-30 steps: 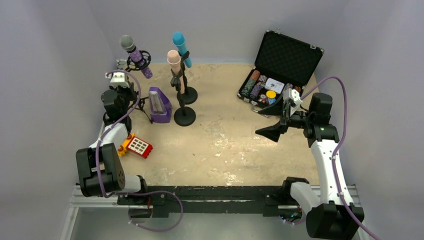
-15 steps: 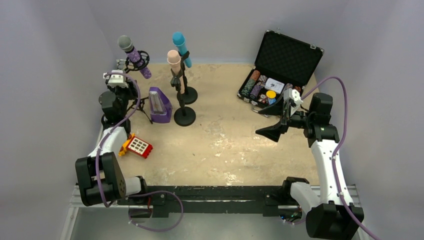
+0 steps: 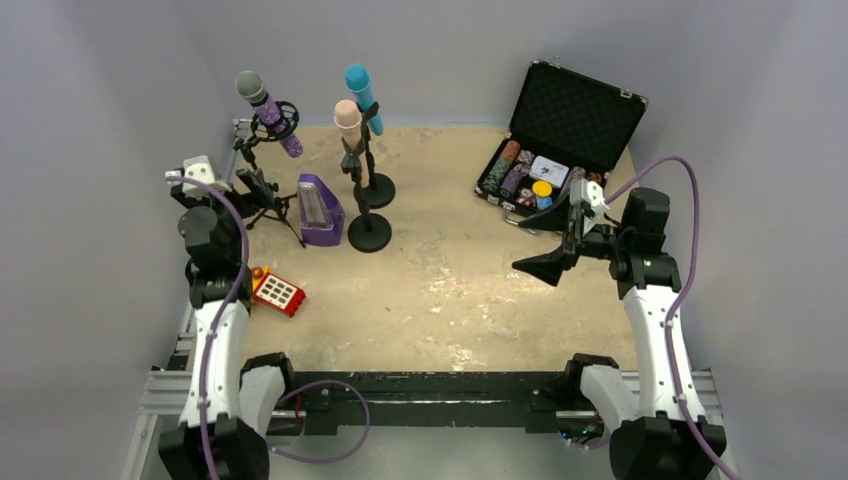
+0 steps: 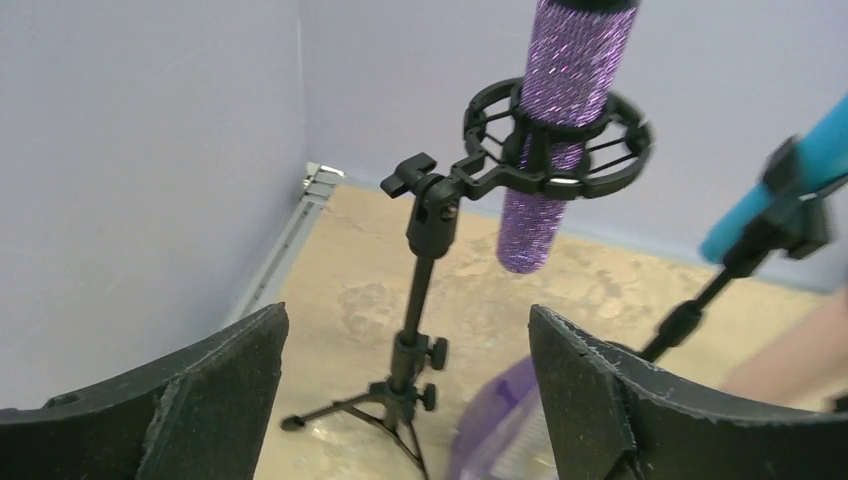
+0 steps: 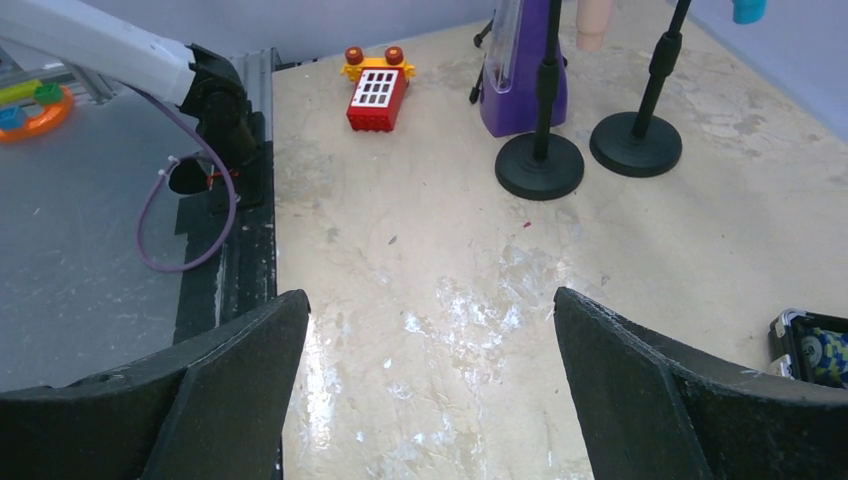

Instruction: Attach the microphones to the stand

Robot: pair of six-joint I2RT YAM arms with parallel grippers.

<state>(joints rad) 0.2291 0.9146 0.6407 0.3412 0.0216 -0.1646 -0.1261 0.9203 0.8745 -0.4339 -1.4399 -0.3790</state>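
Note:
The glittery purple microphone [image 3: 264, 110] sits tilted in the ring mount [image 4: 556, 152] of a black tripod stand [image 4: 419, 300] at the far left. The pale pink microphone [image 3: 348, 119] and the turquoise microphone [image 3: 361, 93] are each clipped on a round-base stand [image 3: 369, 232]. My left gripper [image 4: 405, 312] is open, back from the tripod and touching nothing. My right gripper [image 3: 545, 265] hangs open over bare table at mid right, holding nothing.
A purple pyramid metronome [image 3: 320, 210] stands between the tripod and the round bases. A red and yellow toy phone [image 3: 277, 292] lies by the left arm. An open black case of poker chips [image 3: 560, 140] sits at the far right.
My left gripper has opened and drawn back left and nearer from the tripod stand. The purple microphone stays in its mount. The right arm has barely moved.

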